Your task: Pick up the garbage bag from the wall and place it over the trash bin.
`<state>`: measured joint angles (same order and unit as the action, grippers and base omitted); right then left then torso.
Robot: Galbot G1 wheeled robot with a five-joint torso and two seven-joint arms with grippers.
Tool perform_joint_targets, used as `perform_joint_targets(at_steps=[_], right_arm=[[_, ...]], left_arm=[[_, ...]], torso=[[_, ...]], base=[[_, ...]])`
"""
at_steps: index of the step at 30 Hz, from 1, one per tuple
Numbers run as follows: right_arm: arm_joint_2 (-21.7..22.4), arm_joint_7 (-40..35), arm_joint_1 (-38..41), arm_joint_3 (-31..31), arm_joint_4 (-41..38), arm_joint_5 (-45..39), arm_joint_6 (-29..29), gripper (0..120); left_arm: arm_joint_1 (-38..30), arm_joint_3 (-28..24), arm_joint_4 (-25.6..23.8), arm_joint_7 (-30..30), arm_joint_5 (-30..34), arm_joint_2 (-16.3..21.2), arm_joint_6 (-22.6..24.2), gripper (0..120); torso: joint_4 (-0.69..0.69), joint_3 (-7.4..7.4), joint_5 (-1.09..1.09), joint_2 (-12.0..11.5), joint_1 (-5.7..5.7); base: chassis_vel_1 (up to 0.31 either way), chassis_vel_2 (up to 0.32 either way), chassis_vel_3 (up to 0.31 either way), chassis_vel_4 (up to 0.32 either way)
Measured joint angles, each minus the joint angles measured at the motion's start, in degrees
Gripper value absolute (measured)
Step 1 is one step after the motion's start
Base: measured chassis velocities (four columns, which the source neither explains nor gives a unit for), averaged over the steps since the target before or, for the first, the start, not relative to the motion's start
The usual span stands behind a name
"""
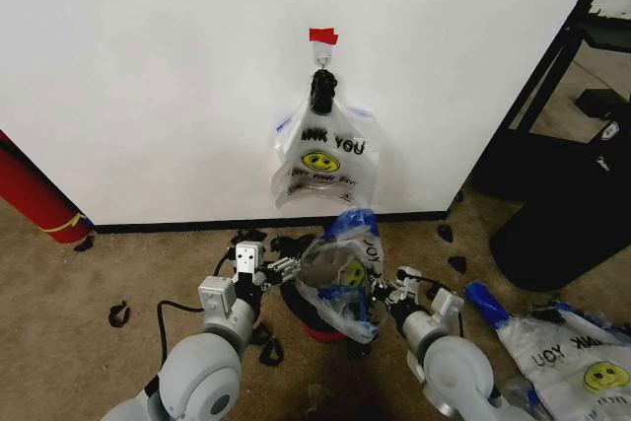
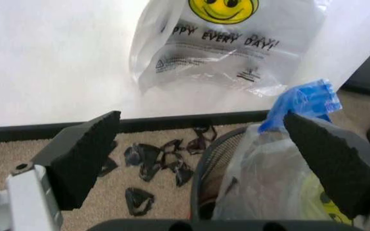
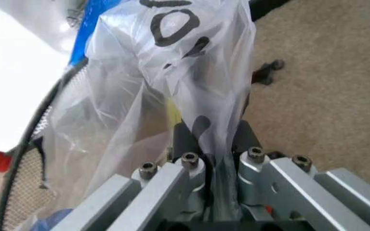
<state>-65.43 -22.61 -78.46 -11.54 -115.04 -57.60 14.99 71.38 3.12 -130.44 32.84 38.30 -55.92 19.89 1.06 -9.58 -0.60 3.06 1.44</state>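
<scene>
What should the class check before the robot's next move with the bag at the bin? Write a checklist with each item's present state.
1. Right gripper shut on the garbage bag: ok, plastic pinched between its fingers.
2. Left gripper free to grasp: ok, open, holding nothing, beside the bin.
3. Bag over the trash bin: ok, it sits on the bin's mouth.
4. Bag spread around the whole rim: not ok, still bunched; rim bare on the left gripper's side.
5. Another bag still hangs on the wall: ok.

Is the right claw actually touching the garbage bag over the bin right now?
Touching. The right wrist view shows the right claw closed on a pinched fold of the garbage bag.
</scene>
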Motion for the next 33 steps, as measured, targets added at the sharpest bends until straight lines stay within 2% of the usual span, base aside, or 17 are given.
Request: perform_joint_targets(at_steps=[4, 7, 8, 9, 10, 12, 15, 16, 20, 23, 33], right_arm=[[0.0, 2.3, -0.7, 0.2, 0.4, 1.0, -1.1, 1], [0.1, 11.2, -1.6, -0.3, 1.1, 3.0, -5.6, 1], [0.2, 16.3, -1.7, -0.8, 1.9, 4.7, -9.3, 1], [0.2, 16.3, -1.7, -0.8, 1.9, 4.7, -9.3, 1], [0.3, 21.1, -1.7, -1.6, 2.9, 6.8, -13.3, 1], [0.6, 30.3, -1.6, -3.2, 5.3, 11.0, -19.8, 1], [0.9, 39.2, -1.4, -5.0, 8.0, 13.9, -25.6, 1], [0.9, 39.2, -1.4, -5.0, 8.0, 13.9, -25.6, 1], [0.9, 50.2, -0.9, -6.8, 11.3, 14.9, -30.7, 1], [0.9, 55.5, -0.9, -7.4, 12.8, 15.1, -32.9, 1], [1.0, 62.0, -0.5, -8.7, 15.8, 15.8, -37.3, 1]], left_arm=[[0.2, 0.0, -0.1, 0.2, 0.0, 0.0, 0.0, 100], [0.2, 0.4, -0.6, 0.2, 0.0, 0.1, -0.4, 100], [0.2, 0.7, -1.0, -0.1, 0.0, 0.2, -0.9, 100], [0.2, 0.7, -1.0, -0.1, 0.0, 0.2, -0.9, 100], [0.2, 0.9, -1.5, -0.8, 0.0, 0.5, -1.4, 100], [0.3, 1.2, -2.6, -3.9, -0.6, 1.3, -3.6, 100], [1.1, 1.6, -3.0, -11.6, -4.2, 3.1, -7.2, 100], [1.1, 1.6, -3.0, -11.6, -4.2, 3.1, -7.2, 100], [0.8, 1.5, -0.1, -24.7, -7.7, 5.3, -11.5, 100], [-0.9, 1.4, 2.9, -30.2, -8.8, 6.0, -13.1, 100], [-2.3, 1.9, 7.7, -28.5, -8.5, 5.1, -13.6, 100]], torso=[[0.0, 0.0, -0.01, 0.0, 0.0], [-0.05, -0.02, 0.05, 0.0, 0.0], [-0.06, -0.02, 0.06, 0.0, 0.0], [-0.06, -0.02, 0.06, 0.0, 0.0], [-0.06, -0.01, 0.03, 0.0, 0.0], [-0.02, -0.01, 0.03, 0.0, 0.0], [-0.02, -0.02, 0.03, 0.0, 0.0], [-0.02, -0.02, 0.03, 0.0, 0.0], [-0.03, -0.01, 0.02, 0.0, 0.0], [-0.02, -0.01, 0.03, 0.0, 0.0], [-0.02, -0.02, 0.02, 0.0, 0.0]], base=[[0.0, 0.0, 0.0, 0.0], [0.0, 0.0, 0.0, 0.0], [0.0, 0.0, 0.0, 0.0], [0.0, 0.0, 0.0, 0.0], [0.0, 0.0, 0.0, 0.0], [0.0, 0.0, 0.0, 0.0], [0.0, 0.0, 0.0, 0.0], [0.0, 0.0, 0.0, 0.0], [0.0, 0.0, 0.0, 0.0], [0.0, 0.0, 0.0, 0.0], [0.0, 0.0, 0.0, 0.0]])
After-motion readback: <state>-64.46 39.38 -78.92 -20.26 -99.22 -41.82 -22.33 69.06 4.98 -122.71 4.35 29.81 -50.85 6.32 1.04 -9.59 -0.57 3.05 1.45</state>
